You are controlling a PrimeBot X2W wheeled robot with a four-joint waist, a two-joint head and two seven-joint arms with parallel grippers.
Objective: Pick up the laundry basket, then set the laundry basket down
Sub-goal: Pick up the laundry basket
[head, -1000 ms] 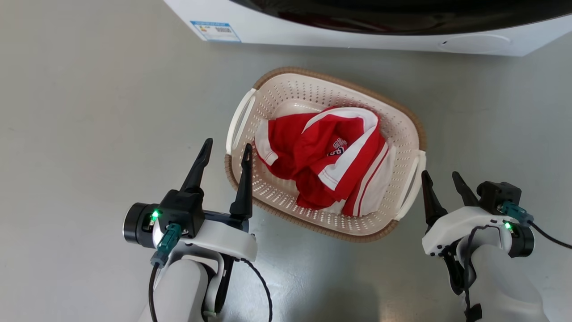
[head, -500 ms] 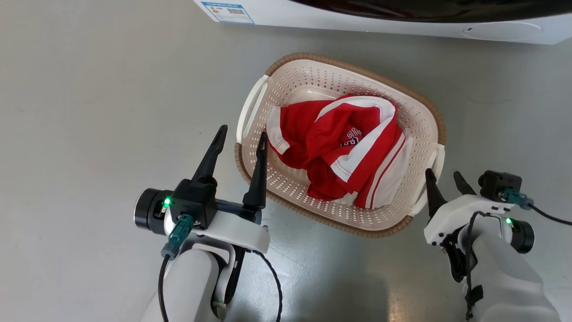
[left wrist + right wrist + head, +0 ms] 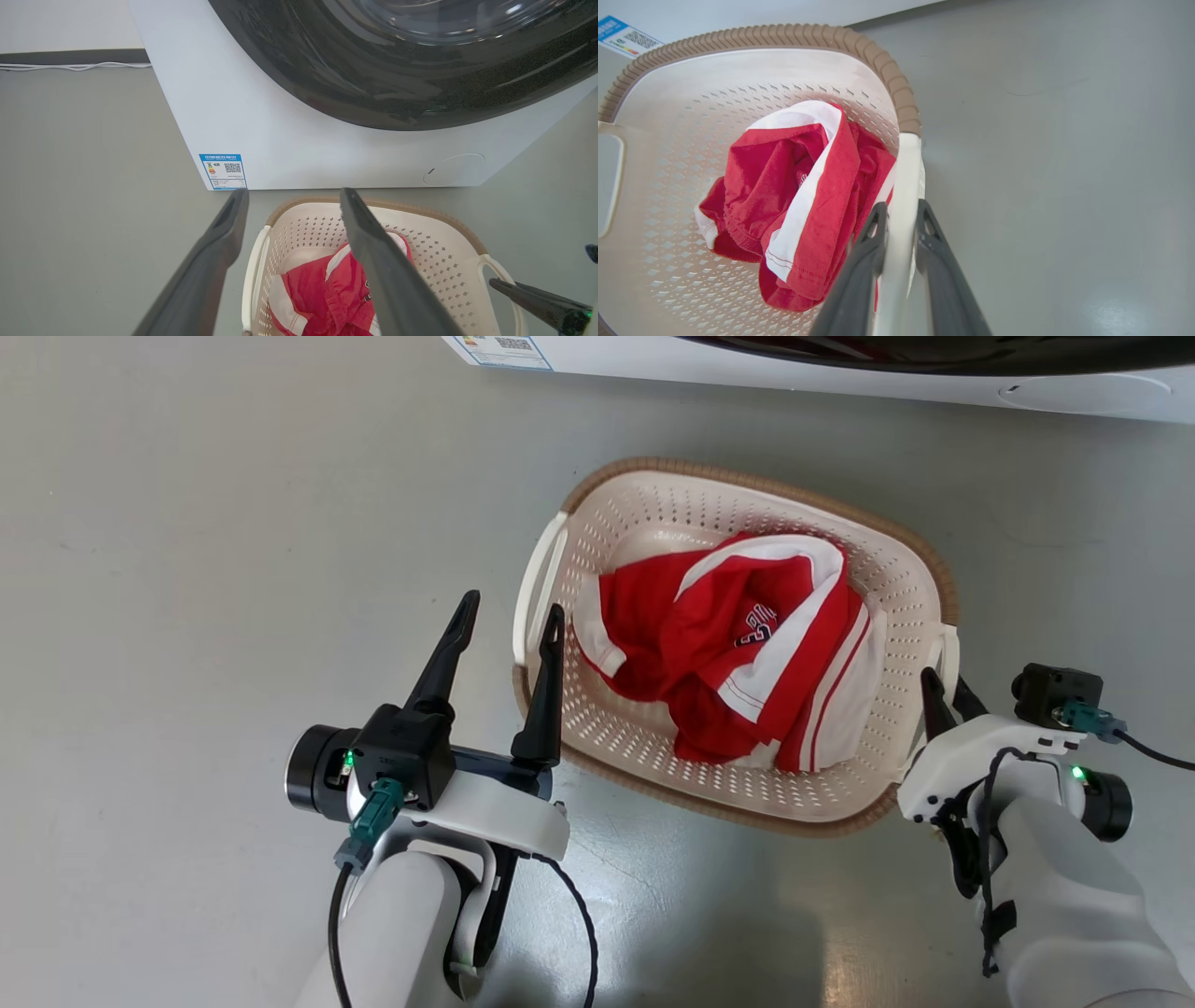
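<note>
The laundry basket (image 3: 653, 518) sits on the grey floor, cream with perforated walls and a brown rim, holding a crumpled red and white garment (image 3: 738, 653). My right gripper (image 3: 943, 681) is at its right side. In the right wrist view the right gripper (image 3: 901, 206) is shut on the white right handle (image 3: 906, 158), one finger on each side of it. My left gripper (image 3: 513, 607) stands open at the basket's left side. The left wrist view shows the left gripper (image 3: 294, 192) with the left handle (image 3: 252, 270) lying between its spread fingers, untouched.
A white washing machine (image 3: 840, 373) with a dark round door (image 3: 397, 60) stands just beyond the basket. A white cable (image 3: 70, 66) runs along the wall base at far left. Bare grey floor surrounds the basket on the left, right and near sides.
My right gripper has moved in and closed on the basket's right handle. The left gripper has stayed open at the left handle. The head camera has shifted, so the picture has slid.
</note>
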